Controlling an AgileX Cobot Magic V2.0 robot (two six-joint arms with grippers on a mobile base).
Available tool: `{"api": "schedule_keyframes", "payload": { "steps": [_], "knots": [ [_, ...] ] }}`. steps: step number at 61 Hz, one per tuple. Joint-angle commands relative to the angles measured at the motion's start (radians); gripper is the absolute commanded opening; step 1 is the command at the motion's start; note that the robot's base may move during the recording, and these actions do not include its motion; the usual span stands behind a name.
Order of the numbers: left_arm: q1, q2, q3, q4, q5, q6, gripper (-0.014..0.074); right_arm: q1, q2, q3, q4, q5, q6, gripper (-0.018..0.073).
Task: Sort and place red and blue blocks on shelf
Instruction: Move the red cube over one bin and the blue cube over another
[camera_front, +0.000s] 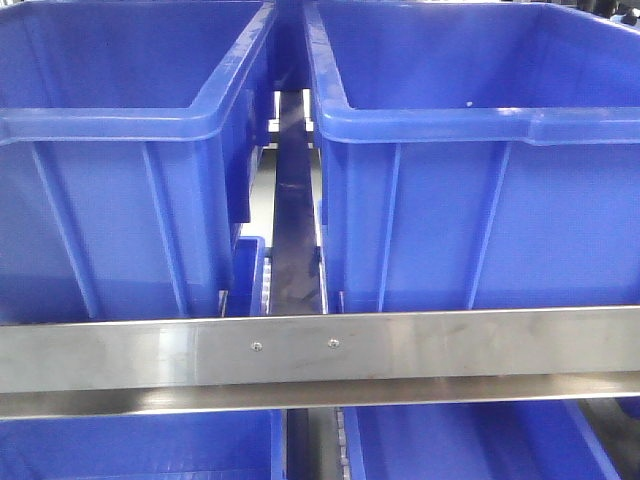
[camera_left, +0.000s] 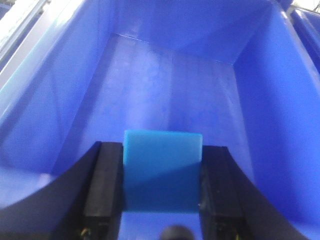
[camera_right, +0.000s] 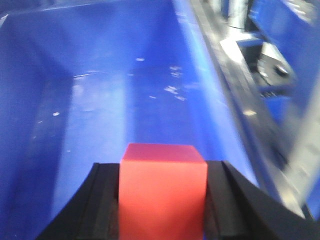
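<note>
Closest to the left wrist camera, the left gripper (camera_left: 162, 192) fills the bottom of the frame, its two black fingers (camera_left: 102, 187) clamped against the sides of the blue block (camera_left: 162, 172). That block sits squarely between the pads, its pale top edge level, in the lower centre of the picture. Beyond it the inner floor and walls of a blue bin (camera_left: 165, 75) stretch toward the top of the frame.

Likewise, in the right wrist view the right gripper (camera_right: 162, 200) holds the red block (camera_right: 162, 192) between its dark fingers (camera_right: 100, 205) at the bottom centre. Past the block lies the floor of another blue bin (camera_right: 100, 95), with blurred rack parts at the upper right.

Seen from the front camera, the shelf (camera_front: 400, 345) shows its steel rail across the lower frame, carrying two small screws (camera_front: 256, 346). Behind it stand two large bins (camera_front: 110, 200), side by side with a narrow gap. Neither arm nor block appears in this view.
</note>
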Motion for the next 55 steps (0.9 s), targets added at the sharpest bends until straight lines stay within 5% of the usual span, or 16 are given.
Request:
{"api": "schedule_keyframes", "payload": {
  "steps": [1, 43, 49, 55],
  "knots": [
    [0.0, 0.047, -0.076, -0.007, -0.107, -0.009, 0.0125, 0.016, 0.035, -0.063, -0.033, -0.114, -0.01, 0.0049],
    [0.0, 0.451, -0.339, -0.007, -0.148, -0.009, 0.0125, 0.023, 0.279, -0.153, -0.044, -0.199, -0.01, 0.0056],
    [0.0, 0.451, -0.339, 0.01, -0.148, -0.003, 0.0136, 0.023, 0.281, -0.153, -0.044, -0.208, -0.01, 0.0141],
    [-0.006, 0.451, -0.339, 0.079, -0.148, -0.003, 0.0261, 0.023, 0.281, -0.153, -0.048, -0.231, -0.01, 0.0338]
  ]
}}
